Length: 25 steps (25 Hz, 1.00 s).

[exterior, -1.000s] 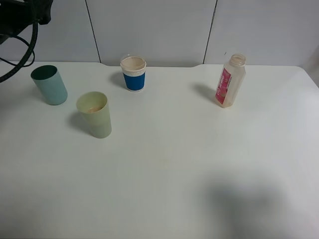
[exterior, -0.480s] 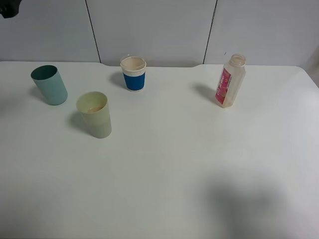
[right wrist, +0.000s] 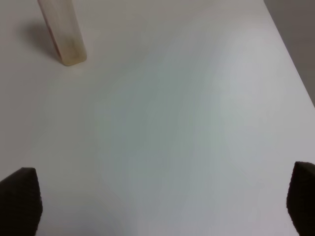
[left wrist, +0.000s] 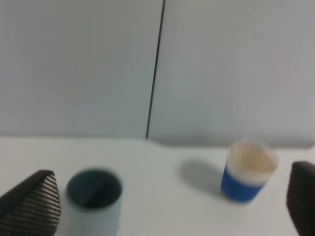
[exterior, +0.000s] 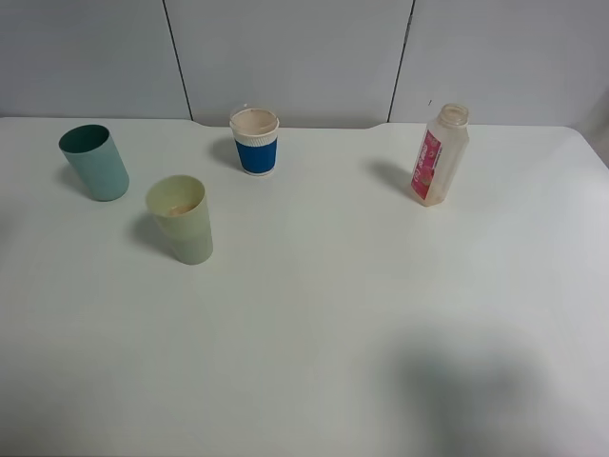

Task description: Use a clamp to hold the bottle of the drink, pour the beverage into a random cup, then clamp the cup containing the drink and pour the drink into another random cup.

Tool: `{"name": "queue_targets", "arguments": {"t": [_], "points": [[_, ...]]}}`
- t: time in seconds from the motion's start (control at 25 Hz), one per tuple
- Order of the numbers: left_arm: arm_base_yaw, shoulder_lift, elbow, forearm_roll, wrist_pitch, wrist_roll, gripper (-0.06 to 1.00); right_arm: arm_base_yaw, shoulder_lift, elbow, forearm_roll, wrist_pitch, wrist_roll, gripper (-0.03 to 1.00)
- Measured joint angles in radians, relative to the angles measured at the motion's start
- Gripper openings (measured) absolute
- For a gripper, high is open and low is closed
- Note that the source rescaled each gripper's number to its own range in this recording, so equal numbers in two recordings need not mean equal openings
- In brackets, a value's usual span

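The bottle [exterior: 441,155] stands upright at the back right of the table, uncapped, with a pink-red label; the right wrist view shows only its lower part [right wrist: 61,34]. A teal cup [exterior: 93,162] stands at the far left, its inside dark, and is seen again in the left wrist view [left wrist: 93,202]. In front of it, to the right, stands a pale green cup [exterior: 181,219] with a beige patch inside. My left gripper [left wrist: 170,177] is open, away from the teal cup. My right gripper [right wrist: 162,182] is open over bare table. Neither arm shows in the high view.
A paper cup with a blue sleeve [exterior: 255,141] stands at the back middle, also visible from the left wrist [left wrist: 248,172]. A grey panelled wall [exterior: 304,57] runs behind the white table [exterior: 314,324]. The table's right edge [right wrist: 290,59] lies near the right gripper.
The left arm and its cable, at the top left corner of the high view a second ago, have drawn back out of that view. The cups and bottle have not moved.
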Motion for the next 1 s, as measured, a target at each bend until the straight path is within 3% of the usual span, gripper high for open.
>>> {"name": "queue_targets", "arguments": {"t": [0.24,0.64,0.8,1.0], "points": [[0.0,-0.2,0.0,0.054,0.343,0.0,0.79,0.0,0.0,0.0,0.0,0.0,0.0,1.0],[0.0,-0.423,-0.003,0.074,0.658,-0.006,0.79,0.0,0.0,0.0,0.0,0.0,0.0,1.0],[-0.001,-0.485,-0.039,0.089,0.841,-0.004,0.79,0.0,0.0,0.0,0.0,0.0,0.0,1.0],[-0.001,-0.51,-0.04,0.074,0.958,0.014,0.79,0.0,0.0,0.0,0.0,0.0,0.0,1.0]]}}
